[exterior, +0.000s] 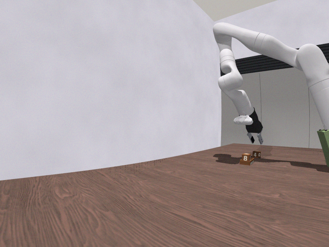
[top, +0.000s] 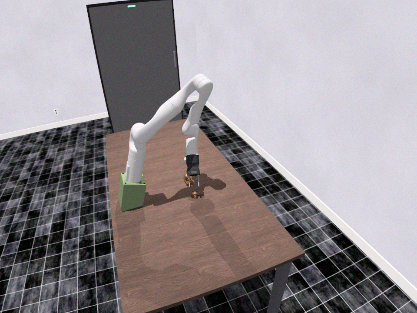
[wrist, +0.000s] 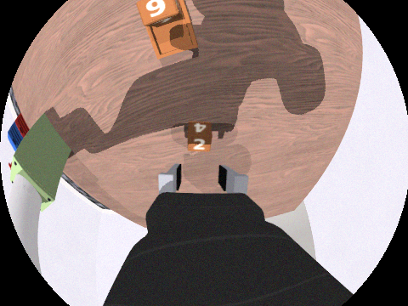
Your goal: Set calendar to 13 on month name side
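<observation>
The orange-brown tray point(top: 187, 182) point(exterior: 246, 163) point(wrist: 163, 40) lies flat on the table. One cube point(exterior: 245, 157) point(wrist: 156, 10) stands in its far half in the wrist view, with a 9 or 6 on top and an 8 towards the exterior camera; the near half is empty. The other cube point(top: 194, 194) point(exterior: 256, 154) point(wrist: 199, 137) stands on the table beside the tray. It shows 5 in the top view, 4 and 0 in the exterior view, and 4 and 2 in the wrist view. My gripper point(top: 194, 185) point(exterior: 257, 142) point(wrist: 200, 173) is open and empty, tilted, above this loose cube. The month's name is not readable.
The green base block point(top: 131, 196) point(exterior: 324, 146) point(wrist: 42, 157) carries the arm at one side of the wooden table point(top: 175, 242) point(exterior: 132, 207). The arm's shadow falls across the table around the tray and loose cube. A wall stands beyond the table.
</observation>
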### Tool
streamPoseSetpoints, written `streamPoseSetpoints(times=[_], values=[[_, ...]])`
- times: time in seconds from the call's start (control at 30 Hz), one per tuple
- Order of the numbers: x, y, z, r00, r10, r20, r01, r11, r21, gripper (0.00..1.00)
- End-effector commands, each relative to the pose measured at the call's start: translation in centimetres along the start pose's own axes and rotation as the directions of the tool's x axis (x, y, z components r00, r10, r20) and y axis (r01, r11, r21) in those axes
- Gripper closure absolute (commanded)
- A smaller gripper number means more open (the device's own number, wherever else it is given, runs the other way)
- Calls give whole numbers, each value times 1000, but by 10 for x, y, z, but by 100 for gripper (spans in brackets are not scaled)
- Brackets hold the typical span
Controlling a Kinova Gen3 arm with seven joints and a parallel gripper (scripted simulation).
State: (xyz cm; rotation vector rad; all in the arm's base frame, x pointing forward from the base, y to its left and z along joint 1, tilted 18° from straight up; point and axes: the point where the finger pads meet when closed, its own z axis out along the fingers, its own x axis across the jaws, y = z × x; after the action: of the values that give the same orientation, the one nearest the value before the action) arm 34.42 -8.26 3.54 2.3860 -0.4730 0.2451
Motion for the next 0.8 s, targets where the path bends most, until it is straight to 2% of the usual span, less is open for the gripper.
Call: streamPoseSetpoints(times=[0.0, 0.77], values=[[-1, -2, 2, 1000, -1, 1, 1, 1000, -1, 10], [-1, -28, 28, 1000, -1, 1, 1, 1000, -1, 10]])
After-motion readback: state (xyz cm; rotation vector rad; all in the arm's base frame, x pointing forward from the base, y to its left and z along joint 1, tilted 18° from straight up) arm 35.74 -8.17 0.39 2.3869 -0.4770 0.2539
